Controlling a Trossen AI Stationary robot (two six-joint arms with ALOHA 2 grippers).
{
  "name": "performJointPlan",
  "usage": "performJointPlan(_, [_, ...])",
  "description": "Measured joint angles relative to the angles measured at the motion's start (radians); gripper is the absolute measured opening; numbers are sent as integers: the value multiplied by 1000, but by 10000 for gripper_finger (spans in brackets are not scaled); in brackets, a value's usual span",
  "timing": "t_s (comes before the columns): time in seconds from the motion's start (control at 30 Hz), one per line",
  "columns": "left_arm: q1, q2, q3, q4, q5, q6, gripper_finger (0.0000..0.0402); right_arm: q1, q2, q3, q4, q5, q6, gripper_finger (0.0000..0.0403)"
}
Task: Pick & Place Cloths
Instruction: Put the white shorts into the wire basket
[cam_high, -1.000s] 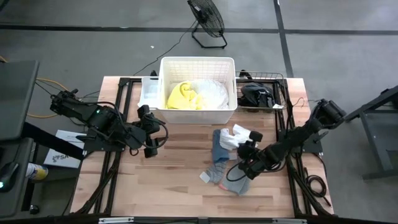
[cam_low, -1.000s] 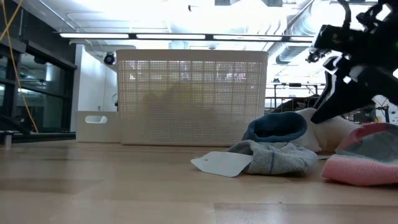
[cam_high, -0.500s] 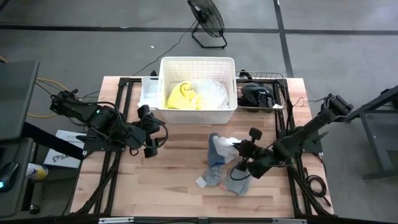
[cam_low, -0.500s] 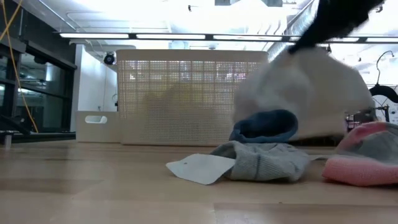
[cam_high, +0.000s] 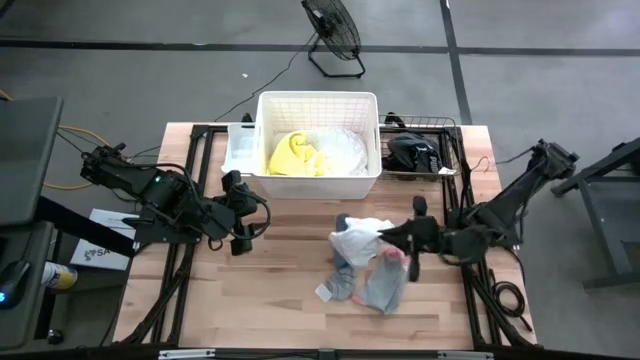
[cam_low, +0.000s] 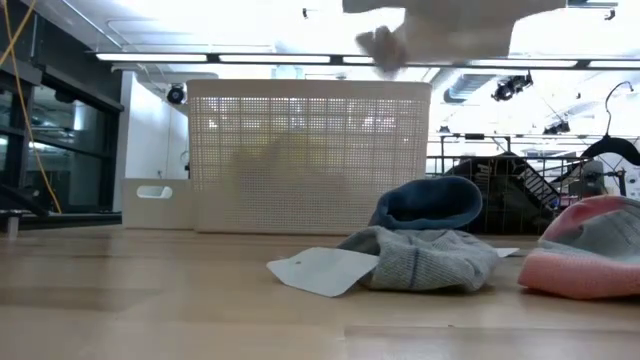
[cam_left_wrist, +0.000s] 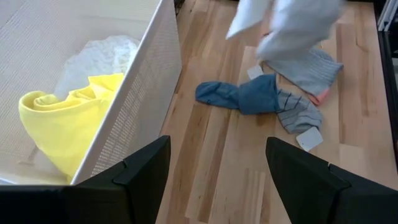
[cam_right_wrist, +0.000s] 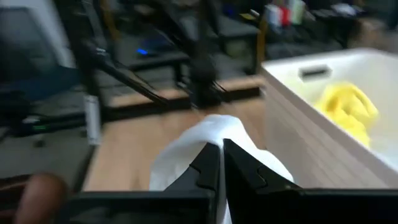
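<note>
Two arms reach over the table (cam_high: 270, 300), and only the right one carries anything. Right of centre in the high view, the right gripper (cam_high: 400, 240) has its jaws clamped together on a white cloth (cam_high: 358, 240), which hangs off the wood; the right wrist view shows the same cloth (cam_right_wrist: 211, 155) pinched between the two dark fingers (cam_right_wrist: 208, 168). In the low view this cloth (cam_low: 440, 25) is a pale blur along the top edge, clear of the table. Beneath it, lower centre of the high view, a small pile lies on the wood: a blue cloth (cam_high: 345, 262), a grey cloth (cam_high: 382, 288) with a pink edge, and a white tag (cam_high: 325, 292) at the pile's left. In the low view the blue cloth (cam_low: 430, 205) sits on the grey one (cam_low: 425, 258), the tag (cam_low: 315, 270) lies flat to their left, and a pink-edged grey piece (cam_low: 590, 255) shows at the right edge. At top centre stands the basket (cam_high: 318, 100), holding a yellow cloth (cam_high: 293, 155) on its left side and a large white cloth (cam_high: 340, 150) beside it. At the left of the high view the left gripper (cam_high: 238, 208) waits just left of the basket's near corner, jaws apart and holding nothing.
</note>
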Motion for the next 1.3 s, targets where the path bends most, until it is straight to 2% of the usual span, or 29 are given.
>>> performJointPlan(0.2, [0,0,0,0,0,1,257,37,-45,0,147,-113,-231,4])
performJointPlan(0.37, [0,0,0,0,0,4,257,51,-75,0,214,-170,-334,4])
performJointPlan(0.6, [0,0,0,0,1,5,257,51,-124,0,217,-181,-379,4])
performJointPlan(0.93, [0,0,0,0,0,3,257,51,-204,0,200,-417,-386,4])
performJointPlan(1.3, [0,0,0,0,0,3,257,51,-265,0,103,-550,-403,4])
